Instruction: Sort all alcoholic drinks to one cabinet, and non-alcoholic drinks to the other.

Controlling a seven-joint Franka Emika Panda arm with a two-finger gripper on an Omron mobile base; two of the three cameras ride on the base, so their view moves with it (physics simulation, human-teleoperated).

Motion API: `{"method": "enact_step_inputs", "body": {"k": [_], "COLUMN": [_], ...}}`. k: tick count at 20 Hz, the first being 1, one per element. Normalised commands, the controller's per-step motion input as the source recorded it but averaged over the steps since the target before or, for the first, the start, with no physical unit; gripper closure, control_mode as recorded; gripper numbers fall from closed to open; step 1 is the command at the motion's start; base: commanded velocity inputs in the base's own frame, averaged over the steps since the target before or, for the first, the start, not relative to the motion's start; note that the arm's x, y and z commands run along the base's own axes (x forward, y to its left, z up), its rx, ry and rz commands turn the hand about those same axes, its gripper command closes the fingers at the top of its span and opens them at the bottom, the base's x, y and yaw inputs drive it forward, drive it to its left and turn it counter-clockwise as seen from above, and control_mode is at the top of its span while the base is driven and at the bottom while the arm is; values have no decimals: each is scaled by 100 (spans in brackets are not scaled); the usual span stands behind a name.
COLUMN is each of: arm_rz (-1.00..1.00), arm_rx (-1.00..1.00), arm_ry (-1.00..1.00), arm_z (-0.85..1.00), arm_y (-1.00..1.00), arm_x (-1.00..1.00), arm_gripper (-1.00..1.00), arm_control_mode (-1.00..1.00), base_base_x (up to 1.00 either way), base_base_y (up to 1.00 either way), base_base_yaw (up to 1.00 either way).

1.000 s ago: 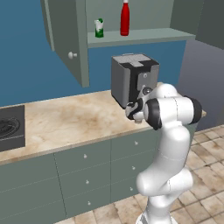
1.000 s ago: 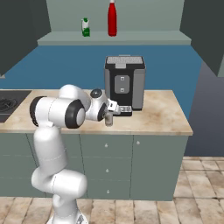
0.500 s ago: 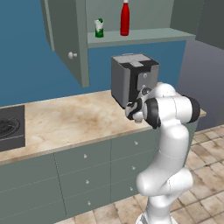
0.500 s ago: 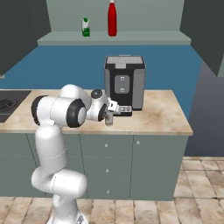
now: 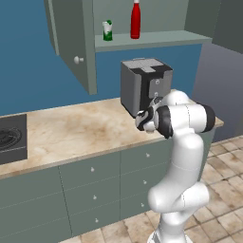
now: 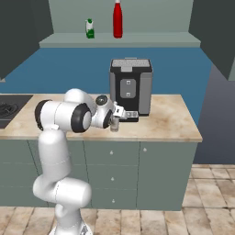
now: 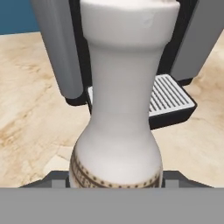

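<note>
My claw [image 6: 114, 123] sits low over the beige marbled counter [image 6: 170, 120], just in front of the dark grey boxy coffee machine [image 6: 131, 86]; the pale grey-beige bottle with narrow neck and a brown patterned band [image 7: 120, 109] stands upright right in front of my claw in the hand view, so close that its body spans the space between the finger tips; whether the fingers press on it I cannot tell, nor how wide they stand; in the right base view the same bottle [image 6: 114, 124] shows as a small pale shape at the claw tip, on the counter; behind the bottle, the machine's ribbed drip tray [image 7: 168, 97] lies just beyond and to the right in the hand view.

High above my claw and beyond it, the open grey-green wall cabinet [image 5: 156, 39] carries on its shelf the tall red bottle with a white cap [image 5: 135, 19] and, just to its left, the small green-and-white carton [image 5: 107, 31]; both upright, near each other, not touching; the flat cabinet door with round pale knob [image 5: 71, 42] hangs swung out, up and to the left of my claw; a black stovetop [image 5: 12, 137] lies on the counter far to my left.
</note>
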Motion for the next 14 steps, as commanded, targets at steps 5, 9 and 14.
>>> {"method": "enact_step_inputs", "body": {"k": [5, 9, 14], "arm_rz": [0, 0, 0], "arm_rx": [1, 0, 0], "arm_ry": [0, 0, 0], "arm_z": [-15, -4, 0], "arm_y": [-9, -8, -1], "arm_x": [10, 5, 0], "arm_gripper": [100, 100, 100], "arm_control_mode": [-100, -100, -100], "base_base_x": [0, 0, 0], "base_base_y": [0, 0, 0], "base_base_yaw": [0, 0, 0]}}
